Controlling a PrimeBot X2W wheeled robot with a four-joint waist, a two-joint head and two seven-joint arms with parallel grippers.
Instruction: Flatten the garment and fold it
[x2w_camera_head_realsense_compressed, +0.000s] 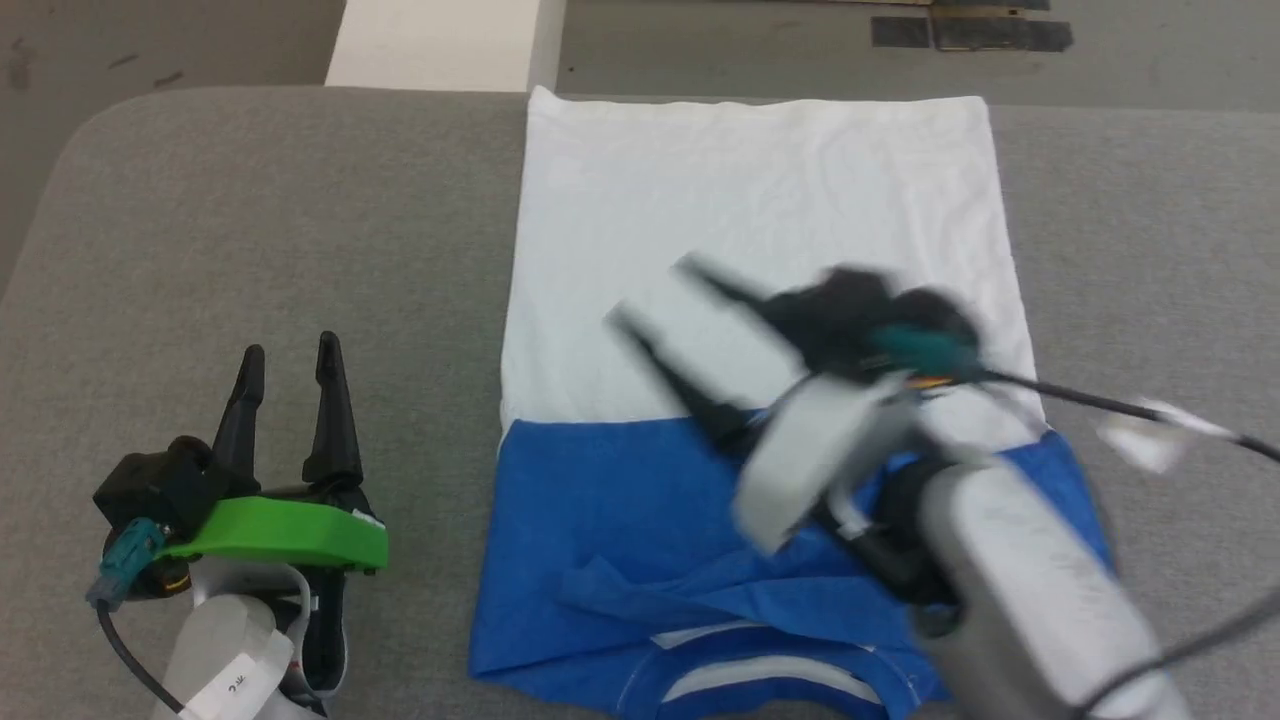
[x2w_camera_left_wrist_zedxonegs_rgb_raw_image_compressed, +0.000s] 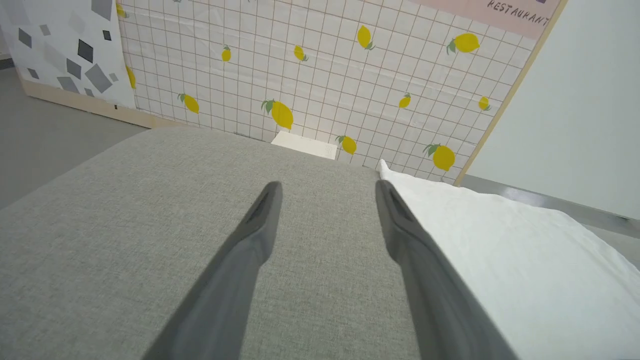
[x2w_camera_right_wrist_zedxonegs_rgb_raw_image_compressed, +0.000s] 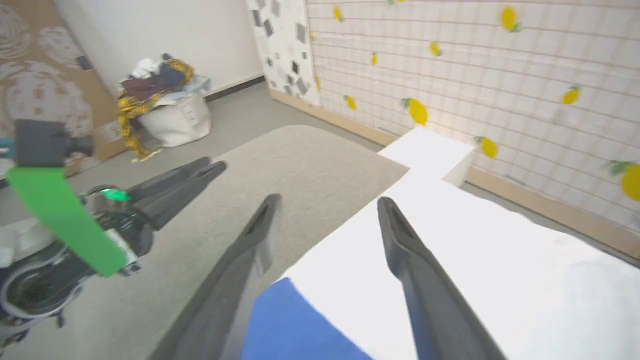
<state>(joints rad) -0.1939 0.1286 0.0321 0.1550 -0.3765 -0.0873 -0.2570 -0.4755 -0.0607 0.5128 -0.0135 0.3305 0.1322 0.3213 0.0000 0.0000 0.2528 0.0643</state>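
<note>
1. The garment lies lengthwise on the counter, sides tucked in, white hem at the far edge and blue collar end toward the near edge (seemingly ready for a crosswise fold).
2. The right pincer hangs above its middle, fingers spread, grasping nothing.
3. The left pincer, likewise released, sits over bare counter toward the near left corner, leaving free room on both sides.

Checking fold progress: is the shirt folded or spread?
Partly folded: the garment forms a straight-sided rectangle, blue flaps overlapping near the collar.
</note>
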